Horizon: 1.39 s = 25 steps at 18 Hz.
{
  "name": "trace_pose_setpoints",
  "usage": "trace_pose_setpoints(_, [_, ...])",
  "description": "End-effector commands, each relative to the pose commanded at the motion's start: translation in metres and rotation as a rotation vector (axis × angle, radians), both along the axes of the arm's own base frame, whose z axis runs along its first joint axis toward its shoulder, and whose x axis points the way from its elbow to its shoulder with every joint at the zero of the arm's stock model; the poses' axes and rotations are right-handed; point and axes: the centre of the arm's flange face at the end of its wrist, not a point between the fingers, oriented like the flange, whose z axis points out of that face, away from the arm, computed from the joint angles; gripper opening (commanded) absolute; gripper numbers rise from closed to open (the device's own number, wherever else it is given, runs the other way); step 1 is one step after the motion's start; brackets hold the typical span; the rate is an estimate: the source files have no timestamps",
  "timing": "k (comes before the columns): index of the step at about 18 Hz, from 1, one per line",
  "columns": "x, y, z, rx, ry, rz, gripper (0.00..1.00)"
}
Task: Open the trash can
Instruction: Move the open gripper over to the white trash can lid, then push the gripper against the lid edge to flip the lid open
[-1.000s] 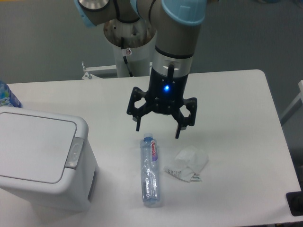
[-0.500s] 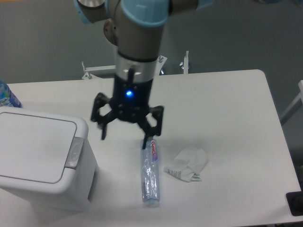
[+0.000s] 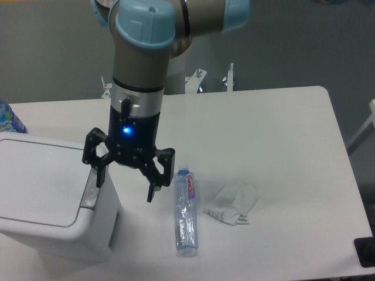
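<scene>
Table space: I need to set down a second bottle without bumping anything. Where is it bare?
The far right of the table, beyond the crumpled wrapper, is bare to the edge, as is the back strip behind the gripper. The front left is crowded: the trash can, the open gripper over its button side, and the lying bottle close by.

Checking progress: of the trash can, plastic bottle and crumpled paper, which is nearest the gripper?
The boxy white plastic trash can: the open gripper hangs at its grey-button edge.
</scene>
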Motion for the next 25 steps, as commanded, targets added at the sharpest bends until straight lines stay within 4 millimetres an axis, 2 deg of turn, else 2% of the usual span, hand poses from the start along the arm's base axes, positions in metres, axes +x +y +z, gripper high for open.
trace_pose_setpoints(1, [0.006, 0.001, -0.007, -0.011, -0.006, -0.007, 1.0])
trace_pose_setpoints(6, [0.009, 0.001, -0.009, -0.013, -0.006, -0.011, 1.0])
trace_pose_setpoints(20, [0.006, 0.002, -0.011, -0.002, 0.023, -0.004, 1.0])
trace_pose_setpoints(25, [0.002, 0.005, -0.018, -0.015, 0.041, 0.008, 1.0])
